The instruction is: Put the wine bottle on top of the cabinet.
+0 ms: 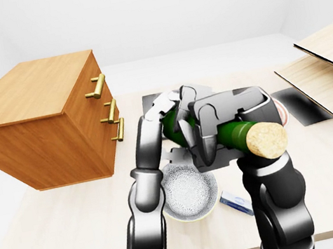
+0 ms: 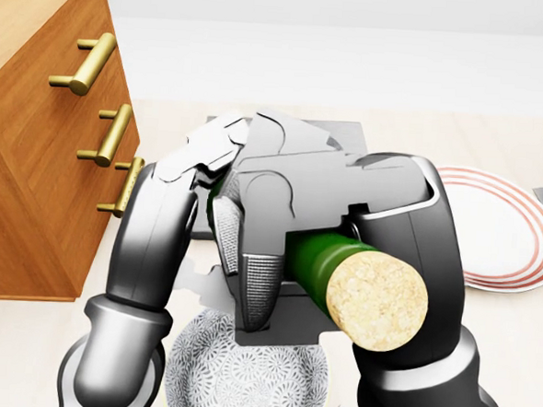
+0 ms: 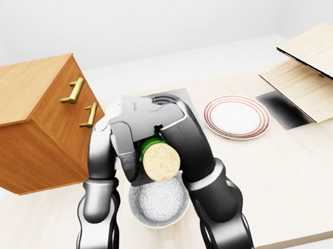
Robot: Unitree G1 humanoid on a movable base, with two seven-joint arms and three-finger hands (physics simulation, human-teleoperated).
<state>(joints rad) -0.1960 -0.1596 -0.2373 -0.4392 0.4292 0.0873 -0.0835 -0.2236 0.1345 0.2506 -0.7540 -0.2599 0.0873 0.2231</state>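
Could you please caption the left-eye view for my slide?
Both hands, right hand and left hand, grip a wine bottle beside the cabinet.

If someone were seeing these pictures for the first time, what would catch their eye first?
The green wine bottle with its cork end toward the camera, held lying down at the centre of the left-eye view by the right hand, the left hand against its far end. Left of it stands the wooden cabinet with brass handles; below it sits a patterned bowl.
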